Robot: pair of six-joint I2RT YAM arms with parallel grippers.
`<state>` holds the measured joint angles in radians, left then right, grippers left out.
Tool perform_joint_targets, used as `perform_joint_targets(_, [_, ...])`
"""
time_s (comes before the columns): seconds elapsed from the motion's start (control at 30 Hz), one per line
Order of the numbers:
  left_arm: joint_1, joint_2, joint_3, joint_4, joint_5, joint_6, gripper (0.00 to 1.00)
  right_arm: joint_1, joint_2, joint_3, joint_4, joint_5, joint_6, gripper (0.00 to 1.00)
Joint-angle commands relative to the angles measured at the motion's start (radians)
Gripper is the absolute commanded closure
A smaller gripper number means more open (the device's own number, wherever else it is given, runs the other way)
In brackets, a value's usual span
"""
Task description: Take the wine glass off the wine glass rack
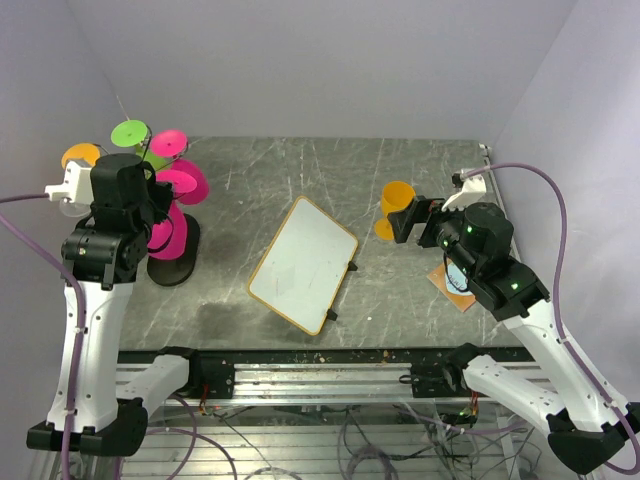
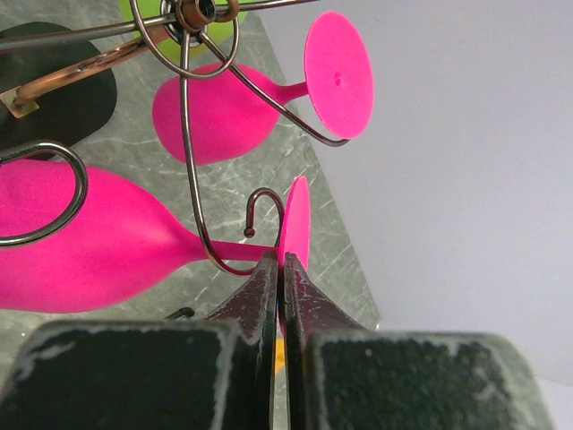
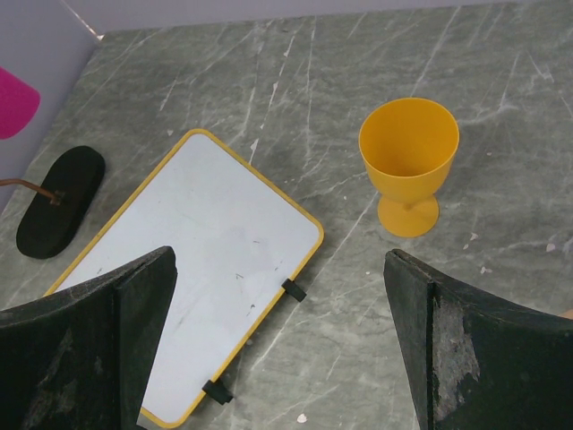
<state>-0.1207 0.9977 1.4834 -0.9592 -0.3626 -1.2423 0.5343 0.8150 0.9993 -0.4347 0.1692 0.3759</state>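
The rack (image 2: 199,12) is shiny metal wire, the glass (image 2: 89,246) matt pink plastic, the surface (image 3: 501,54) veined grey stone, the left pincer (image 2: 280,267) scuffed black.

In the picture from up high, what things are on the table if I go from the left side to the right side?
wine glass rack hung with colourful glasses → whiteboard → orange goblet

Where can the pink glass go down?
Bare table behind the whiteboard, between rack and yellow cup; also in front, between rack base and whiteboard. Crowded at the rack, where the left gripper pinches the pink glass.
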Motion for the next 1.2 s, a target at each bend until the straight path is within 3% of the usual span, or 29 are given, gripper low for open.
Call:
perform_joint_targets(0.0, [-0.003, -0.03, -0.023, 0.084, -0.047, -0.055, 0.93, 0.006, -0.005, 0.022, 0.003, 0.006, -0.017, 0.0])
perform_joint_targets(0.9, [-0.002, 0.004, -0.051, 0.067, -0.163, -0.354, 0.93, 0.006, -0.006, 0.032, -0.013, 0.003, -0.012, 0.0])
perform_joint_targets(1.17, [-0.002, -0.002, -0.057, 0.07, -0.214, -0.383, 0.93, 0.006, -0.005, 0.039, -0.02, 0.015, -0.016, 0.0])
